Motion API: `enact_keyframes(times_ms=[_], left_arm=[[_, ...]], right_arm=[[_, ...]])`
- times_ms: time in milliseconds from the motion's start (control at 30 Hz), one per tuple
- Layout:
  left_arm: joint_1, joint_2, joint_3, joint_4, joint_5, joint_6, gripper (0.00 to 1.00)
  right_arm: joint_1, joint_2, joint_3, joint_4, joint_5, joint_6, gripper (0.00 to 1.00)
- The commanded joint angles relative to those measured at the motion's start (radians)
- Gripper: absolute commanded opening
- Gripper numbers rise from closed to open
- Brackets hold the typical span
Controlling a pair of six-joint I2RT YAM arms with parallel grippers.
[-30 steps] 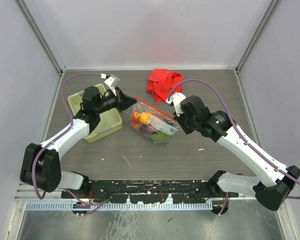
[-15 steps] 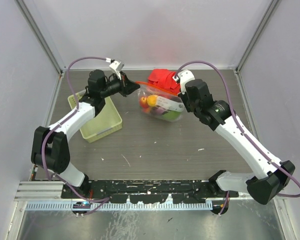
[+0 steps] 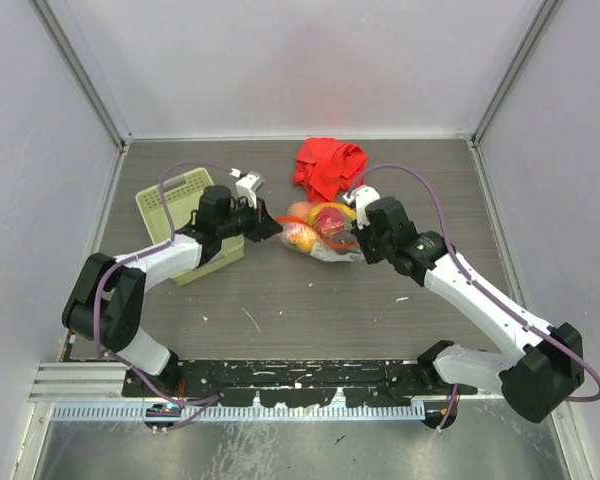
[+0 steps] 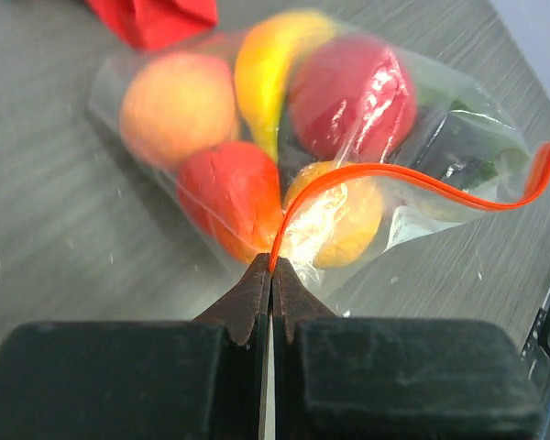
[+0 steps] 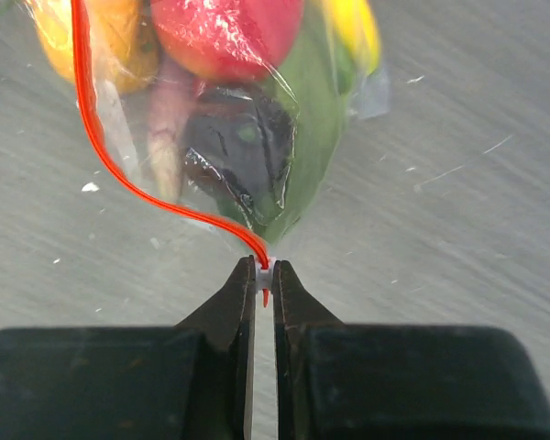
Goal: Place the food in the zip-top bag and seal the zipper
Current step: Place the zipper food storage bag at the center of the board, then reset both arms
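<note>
The clear zip-top bag (image 3: 322,233) lies on the table between my two grippers, with the food inside. In the left wrist view I see a yellow banana (image 4: 268,66), a red fruit (image 4: 353,96), a peach ball (image 4: 177,105) and orange pieces through the plastic. In the right wrist view a dark purple piece (image 5: 239,147) and a green pod (image 5: 319,124) show. My left gripper (image 4: 272,268) is shut on the left end of the red-orange zipper (image 4: 412,179). My right gripper (image 5: 264,275) is shut on the zipper's right end, at its small white slider.
A red cloth (image 3: 327,166) lies just behind the bag. A pale green slotted basket (image 3: 176,205) stands at the left, partly under my left arm. Grey walls close in the table at the back and both sides.
The bag was lifted back toward the red cloth half a second ago. Both grippers have since brought it down and nearer, and now stand closer together, so the zipper hangs slack in a curve.
</note>
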Motion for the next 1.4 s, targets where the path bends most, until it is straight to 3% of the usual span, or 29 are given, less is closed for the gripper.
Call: enact_keyframes(times_ms=[0,400,500,567,700,833,1100,1233,1367], left_arm=[[-0.030,-0.129,-0.081,-0.024,-0.091,-0.069,0.01],[-0.067,-0.510,-0.453,-0.083,-0.089,-0.391,0.07],[-0.070,-0.609,-0.496,-0.151,-0.108,-0.411,0.15],[-0.071,-0.684,-0.496,-0.238,-0.150,-0.400,0.25],[-0.068,-0.840,-0.453,-0.420,-0.268,-0.395,0.58],[-0.068,-0.949,-0.354,-0.620,-0.354,-0.370,0.77],[-0.065,-1.046,-0.078,-0.936,-0.536,-0.237,0.96],[-0.065,-1.100,0.030,-1.025,-0.692,-0.166,0.98],[-0.066,-1.166,0.059,-1.008,-0.817,-0.092,0.98]], right_arm=[[-0.001,-0.138,-0.055,0.038,-0.137,0.142,0.01],[-0.001,-0.442,-0.323,0.051,-0.378,0.407,0.01],[-0.002,-0.487,-0.324,0.062,-0.387,0.443,0.02],[-0.001,-0.504,-0.321,0.050,-0.350,0.444,0.12],[-0.001,-0.526,-0.296,0.038,-0.297,0.436,0.45],[-0.001,-0.560,-0.243,0.006,-0.173,0.408,0.60],[-0.001,-0.695,-0.133,-0.056,0.218,0.343,0.98],[-0.001,-0.779,-0.117,-0.058,0.365,0.321,1.00],[-0.001,-0.857,-0.136,-0.058,0.481,0.326,1.00]])
